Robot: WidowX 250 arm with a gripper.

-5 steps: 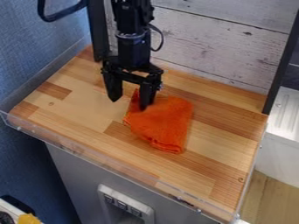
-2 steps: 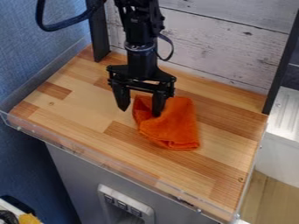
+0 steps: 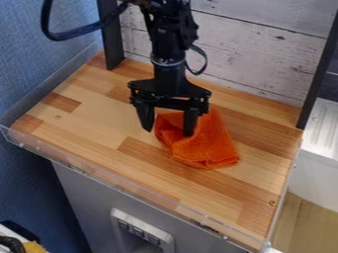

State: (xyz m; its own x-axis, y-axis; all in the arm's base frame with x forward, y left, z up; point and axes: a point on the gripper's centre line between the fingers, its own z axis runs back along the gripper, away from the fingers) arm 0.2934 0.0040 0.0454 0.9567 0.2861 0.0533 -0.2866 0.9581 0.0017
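Camera view: the gripper (image 3: 168, 133) is hanging down over the board (image 3: 92, 126), near its middle, with its two fingers standing well parted. One finger is reaching down over the cloth (image 3: 206, 147); the other is pointing down just beside the cloth's edge. Nothing is visibly pinched between them, and whether the nearer tip is pressing or only hovering, one cannot tell. The cloth is lying loosely folded on the board, right of its middle as the camera is looking, with its upper part creasing around the finger and its lower corner pointing toward the board's front right.

Handling it well is, as a judgement, calling for light, even contact: too much force is risking scraping the board, too little is letting the fabric slip under the tip. Since one finger is standing outside the cloth, gripping would be depending on bringing both tips low around a raised fold, closing gently, and watching that the layers aren't bunching or separating.
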